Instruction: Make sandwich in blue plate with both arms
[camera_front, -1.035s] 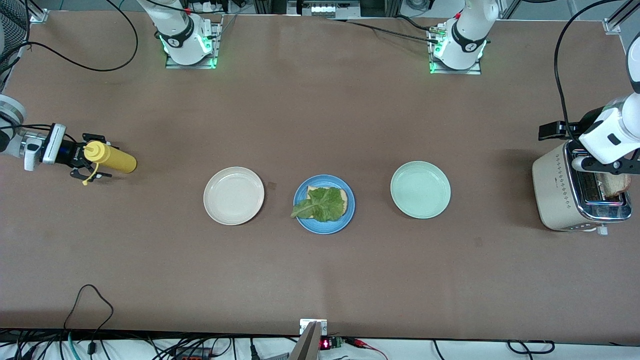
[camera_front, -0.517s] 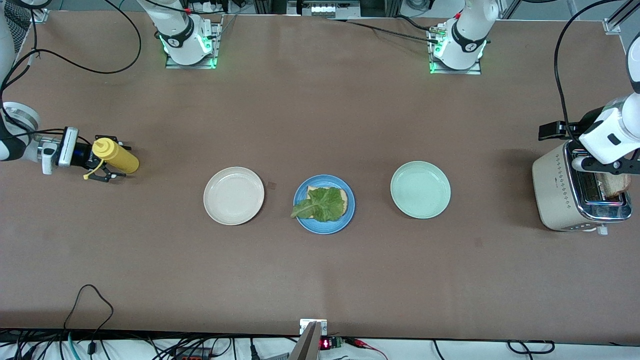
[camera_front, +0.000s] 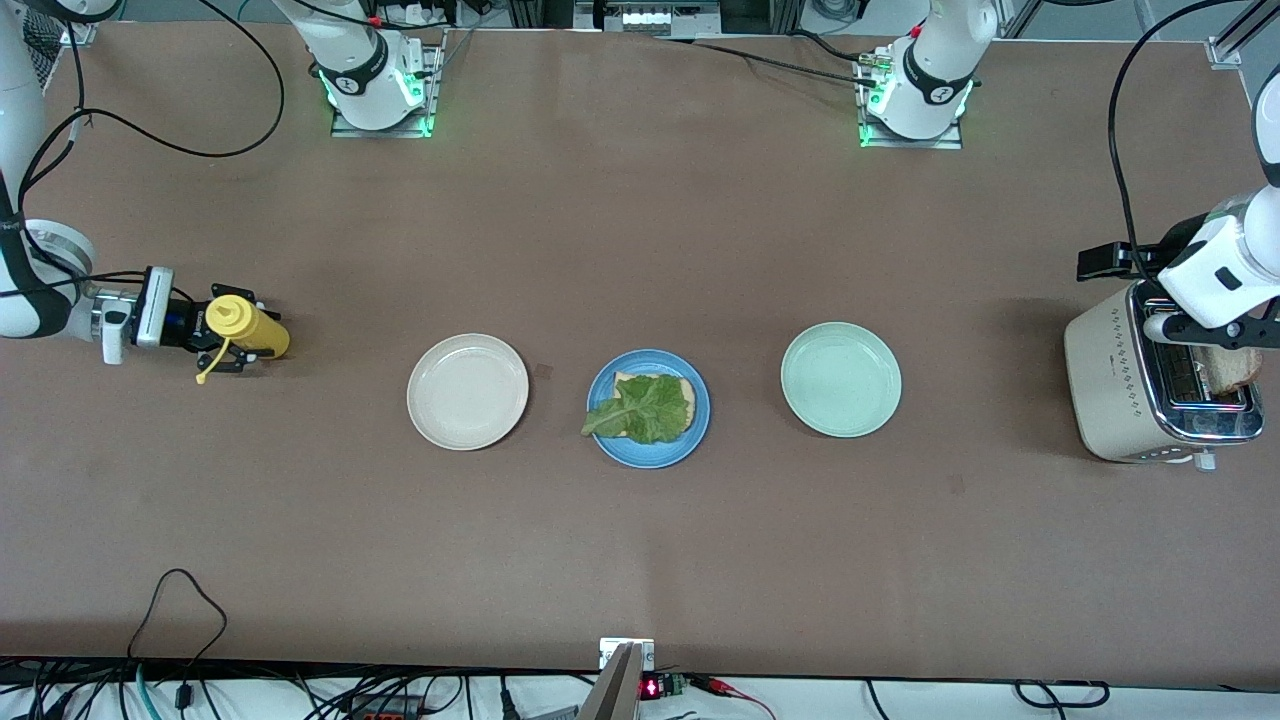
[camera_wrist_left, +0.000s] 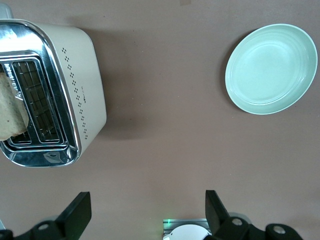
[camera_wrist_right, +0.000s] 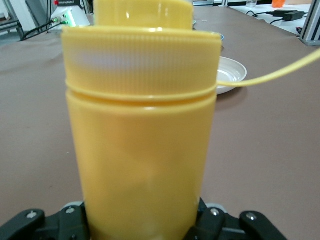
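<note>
One bread slice (camera_front: 652, 397) topped with a lettuce leaf (camera_front: 640, 412) is seen on the blue plate (camera_front: 650, 455), which is set on the tabletop (camera_front: 640, 250) between a cream plate (camera_front: 467, 391) and a mint-green plate (camera_front: 841, 379). A yellow squeeze bottle (camera_front: 248, 328) is clamped in the right gripper (camera_front: 222, 342) at the right arm's end. The left gripper (camera_wrist_left: 145, 220) is held spread wide over the toaster (camera_front: 1140, 390), where a second bread slice (camera_front: 1235, 368) is lodged.
</note>
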